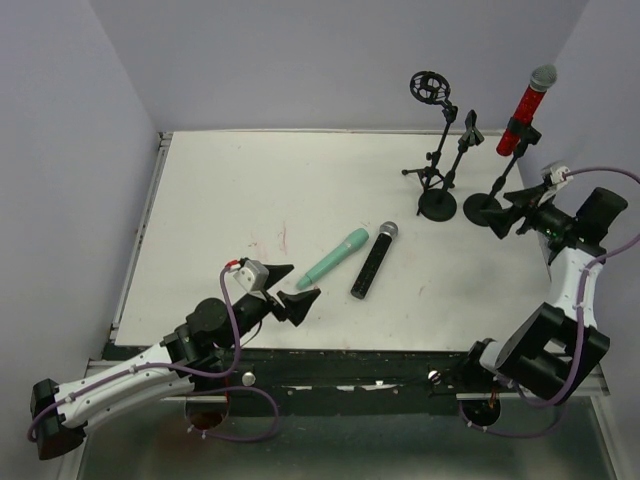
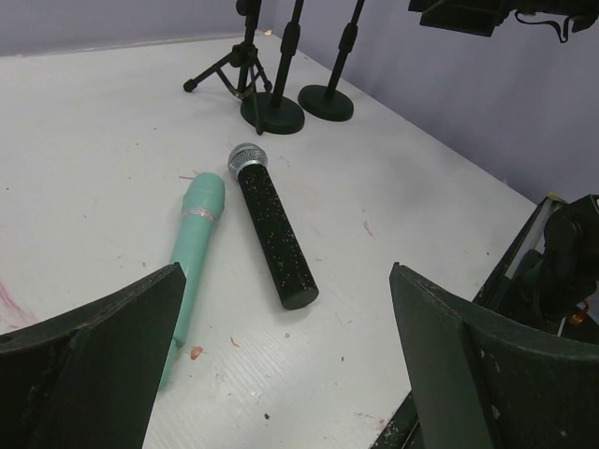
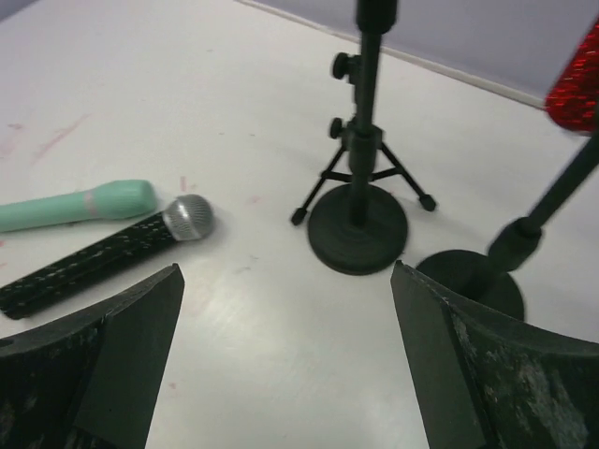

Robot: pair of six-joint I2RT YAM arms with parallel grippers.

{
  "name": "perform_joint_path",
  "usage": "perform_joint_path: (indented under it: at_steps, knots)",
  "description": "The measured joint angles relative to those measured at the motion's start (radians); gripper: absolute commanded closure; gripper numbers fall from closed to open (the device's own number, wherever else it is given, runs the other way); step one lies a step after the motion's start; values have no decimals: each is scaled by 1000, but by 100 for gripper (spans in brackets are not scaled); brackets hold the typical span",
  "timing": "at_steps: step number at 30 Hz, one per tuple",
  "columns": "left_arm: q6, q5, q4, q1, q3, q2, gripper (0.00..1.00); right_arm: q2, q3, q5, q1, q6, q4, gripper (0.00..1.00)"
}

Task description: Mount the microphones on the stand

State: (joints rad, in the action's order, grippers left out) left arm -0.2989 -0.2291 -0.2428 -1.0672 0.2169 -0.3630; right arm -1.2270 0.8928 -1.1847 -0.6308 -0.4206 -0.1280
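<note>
A red microphone with a silver mesh head sits upright in the clip of the right-hand stand. The mint-green microphone and the black microphone lie side by side on the white table. My left gripper is open and empty, just near-left of the green one's tail. In the left wrist view the green microphone and the black one lie ahead of the open jaws. My right gripper is open and empty beside the right stand's base.
A round-base stand with an empty clip and a tripod stand with a ring shock mount stand at the back right. Walls close in the table behind and on both sides. The table's front edge runs along the arm bases.
</note>
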Motion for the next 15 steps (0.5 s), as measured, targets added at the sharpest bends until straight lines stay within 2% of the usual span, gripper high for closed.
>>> perform_joint_path:
  at_steps: [3, 7, 10, 15]
  knots:
    - [-5, 11, -2, 7, 0, -3, 1, -21, 8, -68, 35, -16, -78, 0]
    - [-22, 31, -2, 26, 0, -13, 2, -34, 16, -15, 175, -23, -114, 0]
    - [-47, 55, -1, 51, 0, -15, 2, -33, 15, 57, 246, 30, -61, 0]
    - [-89, 100, 0, 96, 0, -15, 2, -37, 2, 201, 284, 162, 118, 2]
